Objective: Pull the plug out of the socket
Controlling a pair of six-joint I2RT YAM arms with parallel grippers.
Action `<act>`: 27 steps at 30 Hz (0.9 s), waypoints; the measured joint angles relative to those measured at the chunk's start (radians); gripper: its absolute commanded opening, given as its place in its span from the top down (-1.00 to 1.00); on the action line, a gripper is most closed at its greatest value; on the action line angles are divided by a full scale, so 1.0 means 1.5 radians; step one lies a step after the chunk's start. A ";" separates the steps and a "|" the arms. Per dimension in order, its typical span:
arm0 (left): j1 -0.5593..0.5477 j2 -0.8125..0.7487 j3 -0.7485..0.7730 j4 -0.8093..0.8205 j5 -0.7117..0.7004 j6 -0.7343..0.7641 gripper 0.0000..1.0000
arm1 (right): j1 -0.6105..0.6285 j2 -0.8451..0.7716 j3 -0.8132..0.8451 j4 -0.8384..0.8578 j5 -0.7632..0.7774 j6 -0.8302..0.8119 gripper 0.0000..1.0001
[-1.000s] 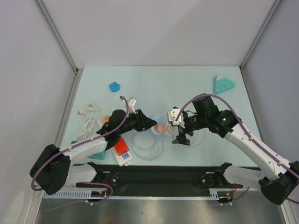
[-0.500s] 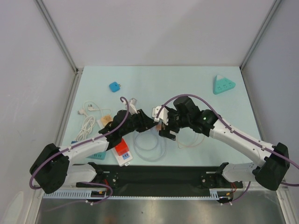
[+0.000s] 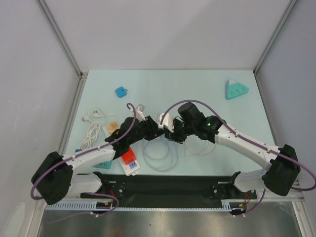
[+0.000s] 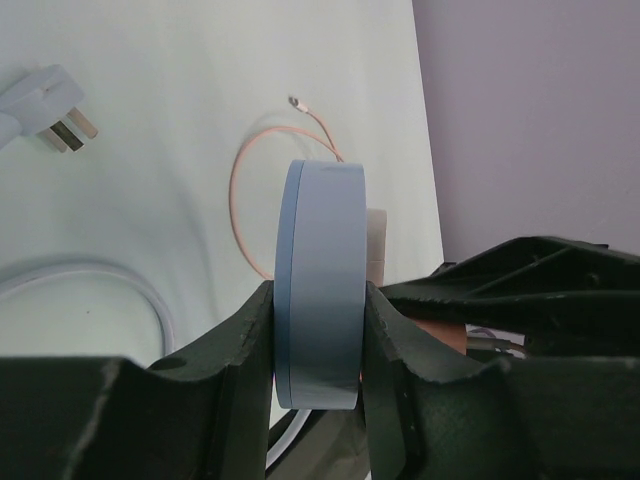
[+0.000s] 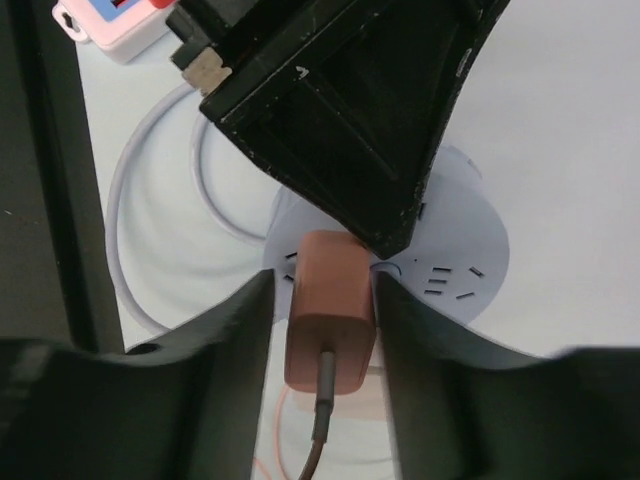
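Observation:
My left gripper (image 4: 318,300) is shut on the rim of a round pale-blue socket (image 4: 320,280), holding it on edge well above the table. In the right wrist view the socket's face (image 5: 455,255) shows its slots, and a salmon-brown plug (image 5: 330,300) with a dark cable sits in it. My right gripper (image 5: 322,290) has closed in on that plug, one finger on each side of it. From above, the two grippers meet nose to nose at the table's middle: left gripper (image 3: 157,131), right gripper (image 3: 171,133). The socket and plug are mostly hidden there.
A white cable loop (image 3: 158,150) lies under the grippers. A thin orange wire (image 4: 240,190) and a white three-pin plug (image 4: 45,105) lie beyond. A teal triangular power strip (image 3: 236,89), blue adapter (image 3: 121,91), white-and-red strip (image 3: 129,159) and white cord bundle (image 3: 91,131) sit around.
My right arm has swung left up to the socket and its wide-open jaws have closed around the plug. The left gripper has kept its hold on the socket.

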 measured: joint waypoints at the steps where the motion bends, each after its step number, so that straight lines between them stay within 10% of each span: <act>1: -0.001 0.000 0.000 0.001 0.000 -0.002 1.00 | 0.001 0.003 0.000 0.000 0.000 0.000 0.29; 4: -0.002 -0.001 0.000 -0.005 0.000 -0.003 1.00 | -0.001 0.010 0.000 -0.001 0.005 0.002 1.00; 27: -0.029 0.041 -0.006 0.127 -0.043 0.056 1.00 | -0.101 0.007 0.053 -0.105 -0.111 -0.124 1.00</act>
